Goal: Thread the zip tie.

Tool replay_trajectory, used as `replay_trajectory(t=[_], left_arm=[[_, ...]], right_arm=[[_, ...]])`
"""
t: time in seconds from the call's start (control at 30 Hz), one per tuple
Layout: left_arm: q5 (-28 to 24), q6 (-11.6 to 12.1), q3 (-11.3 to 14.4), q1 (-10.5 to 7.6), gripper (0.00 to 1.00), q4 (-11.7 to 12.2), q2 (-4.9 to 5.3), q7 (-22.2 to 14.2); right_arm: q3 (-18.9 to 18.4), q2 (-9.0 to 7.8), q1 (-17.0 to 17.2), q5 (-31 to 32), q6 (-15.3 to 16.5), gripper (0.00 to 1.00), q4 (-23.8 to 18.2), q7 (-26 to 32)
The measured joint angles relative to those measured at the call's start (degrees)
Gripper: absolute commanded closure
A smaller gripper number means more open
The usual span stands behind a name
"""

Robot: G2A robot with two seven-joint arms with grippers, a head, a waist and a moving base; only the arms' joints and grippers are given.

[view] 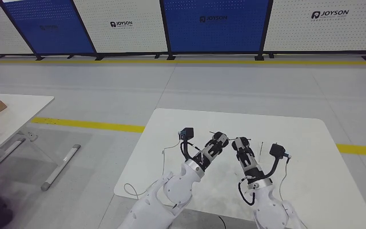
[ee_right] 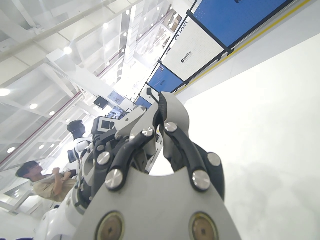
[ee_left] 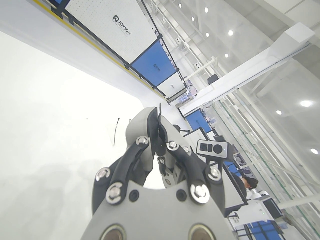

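My left gripper (ee_left: 158, 119) is shut on a thin black zip tie (ee_left: 159, 111); a short end pokes out past the fingertips and the strip runs back between the fingers. My right gripper (ee_right: 161, 101) is shut on a black zip tie (ee_right: 150, 92) whose square head sticks out beyond its tips. From above, the left gripper (view: 222, 138) and the right gripper (view: 239, 142) hang side by side over the middle of the white table (view: 171, 131), a small gap apart. Whether both hold the same tie I cannot tell.
A loose black zip tie (ee_left: 115, 131) lies flat on the table beyond the grippers, also seen from above as a thin line (view: 261, 147). Blue and white pegboard panels (view: 214, 26) stand far behind. A second table (view: 17, 111) stands at the left.
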State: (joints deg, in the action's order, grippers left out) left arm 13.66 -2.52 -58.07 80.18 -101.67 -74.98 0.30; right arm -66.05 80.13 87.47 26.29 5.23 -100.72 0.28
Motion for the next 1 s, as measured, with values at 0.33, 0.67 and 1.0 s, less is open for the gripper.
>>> replay_trajectory(t=[0.33, 0.67, 1.0], left_arm=[[-0.1, 0.34, 0.3, 0.33, 1.0, -0.13, -0.12, -0.28], [-0.03, 0.58, 0.23, 0.58, 1.0, -0.18, -0.23, 0.36], [0.47, 0.01, 0.34, 0.33, 1.0, -0.03, -0.39, 0.58]], right_arm=[[-0.15, -0.1, 0.35, 0.45, 0.13, 1.0, -0.15, 0.17], [-0.33, -0.17, 0.5, 0.48, 0.4, 1.0, -0.12, 0.22], [-0.54, -0.26, 0.58, 1.05, 0.13, 1.0, -0.3, 0.42]])
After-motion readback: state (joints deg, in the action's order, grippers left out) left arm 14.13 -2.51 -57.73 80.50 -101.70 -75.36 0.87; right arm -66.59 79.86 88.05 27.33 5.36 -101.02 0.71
